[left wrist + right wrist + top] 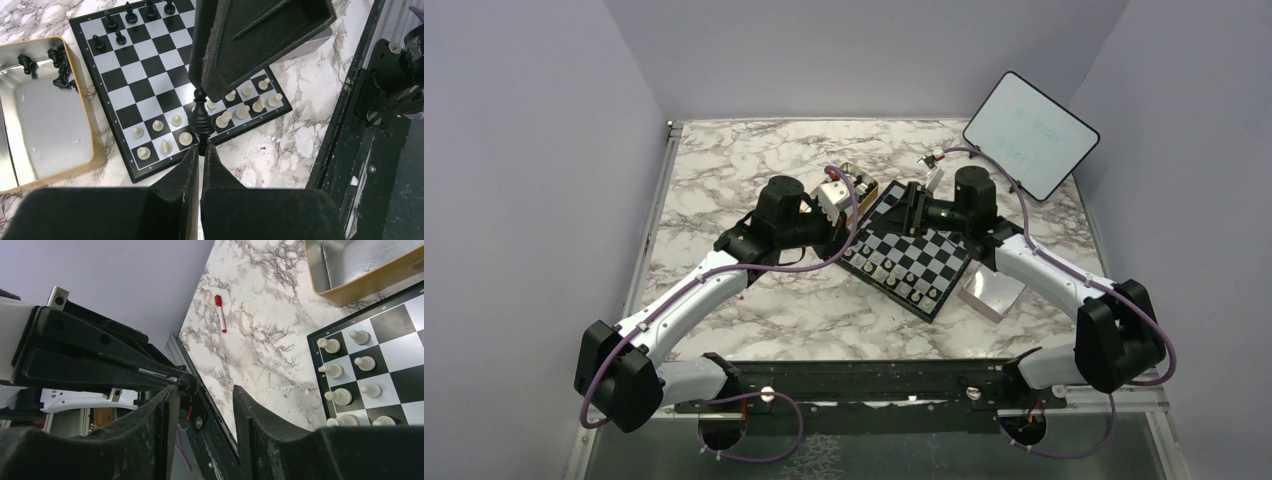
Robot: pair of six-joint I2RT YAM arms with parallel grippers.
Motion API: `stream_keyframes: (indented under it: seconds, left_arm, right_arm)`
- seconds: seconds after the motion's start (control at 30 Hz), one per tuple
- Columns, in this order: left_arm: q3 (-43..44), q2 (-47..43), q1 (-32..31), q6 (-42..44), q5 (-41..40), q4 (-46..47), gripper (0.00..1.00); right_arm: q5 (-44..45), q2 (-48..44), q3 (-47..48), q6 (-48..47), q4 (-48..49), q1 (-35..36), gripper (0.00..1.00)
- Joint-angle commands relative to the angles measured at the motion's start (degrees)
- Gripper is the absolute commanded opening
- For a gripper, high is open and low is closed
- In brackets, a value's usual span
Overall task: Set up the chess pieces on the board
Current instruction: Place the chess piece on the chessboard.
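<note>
The board (921, 250) lies at mid-table, also in the left wrist view (150, 80). Pale pieces (165, 135) fill its two near rows. Several black pieces (116, 25) stand at its far side, and more lie in the gold tin (50, 120). My left gripper (201, 150), over the board's left corner (852, 238), is shut on the thin end of a tall black piece (200, 117) and holds it above the board's edge. My right gripper (205, 389) is open and empty, hovering over the board's far part (906, 212); it looms in the left wrist view (250, 45).
The gold tin (861, 190) sits just behind the board's left side. Its silver lid (991, 293) lies right of the board. A white tablet (1030, 134) leans at the back right. A red pen (220, 314) lies on the marble left of the board.
</note>
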Motion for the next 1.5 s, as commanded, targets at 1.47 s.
stream_keyframes:
  seconds: [1.47]
  left_arm:
    - [1.02,1.0,-0.68,0.36,-7.03,-4.44,0.0]
  right_arm:
    - [32.9,-3.8,6.72,-22.75,-21.34,1.75,0.1]
